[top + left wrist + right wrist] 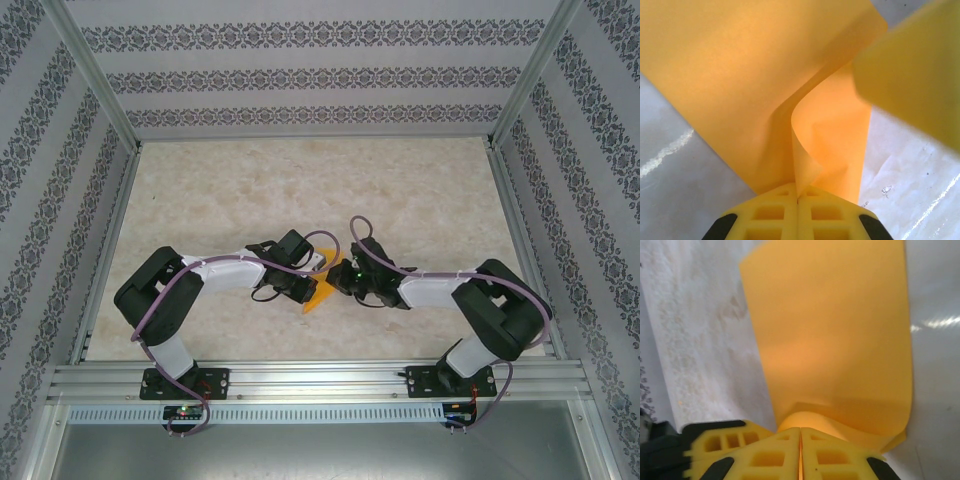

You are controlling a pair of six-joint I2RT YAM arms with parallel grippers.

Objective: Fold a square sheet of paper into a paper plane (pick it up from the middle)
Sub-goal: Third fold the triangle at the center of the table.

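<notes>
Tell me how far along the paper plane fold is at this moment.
Done: the orange-yellow paper sheet is already creased, with one flap curling up, and looks like a small triangle from above. In hand: the left gripper is shut on the sheet, pinching a folded edge; the right gripper is slightly open. Left: it is not yet a narrow pointed dart, so more folds likely remain.
</notes>
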